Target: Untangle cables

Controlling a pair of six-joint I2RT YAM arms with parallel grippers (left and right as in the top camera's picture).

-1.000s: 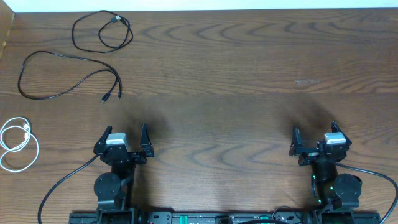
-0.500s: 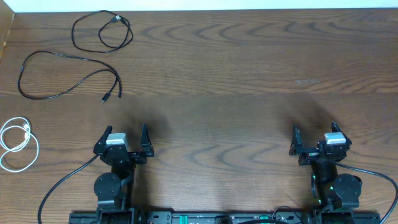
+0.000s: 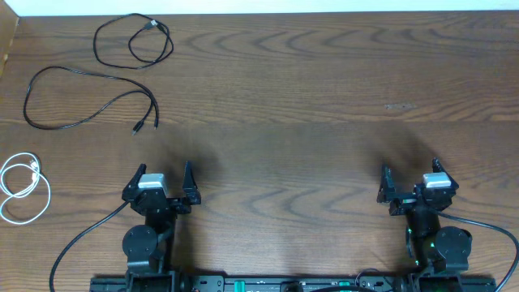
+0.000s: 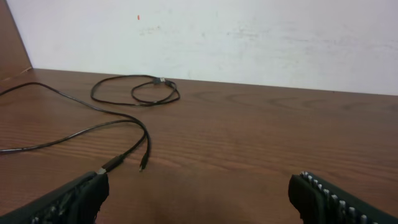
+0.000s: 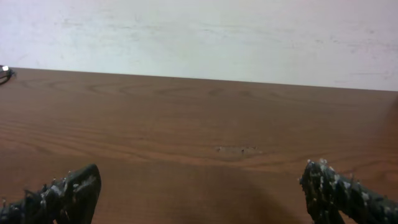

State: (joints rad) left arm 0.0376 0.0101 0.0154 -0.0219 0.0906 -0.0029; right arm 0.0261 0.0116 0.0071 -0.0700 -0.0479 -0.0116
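Three cables lie apart at the table's left. A looped black cable (image 3: 134, 39) is at the far left back; it also shows in the left wrist view (image 4: 134, 90). A longer black cable (image 3: 81, 97) lies in front of it, its plug ends near my left gripper in the left wrist view (image 4: 124, 130). A coiled white cable (image 3: 23, 186) sits at the left edge. My left gripper (image 3: 160, 180) is open and empty, in front of the black cables. My right gripper (image 3: 409, 180) is open and empty at the right, far from all cables.
A small scuff mark (image 3: 400, 106) is on the wooden table (image 3: 284, 122) ahead of the right gripper. A pale wall borders the far edge. Thick black arm wiring (image 3: 81, 243) runs by the left base.
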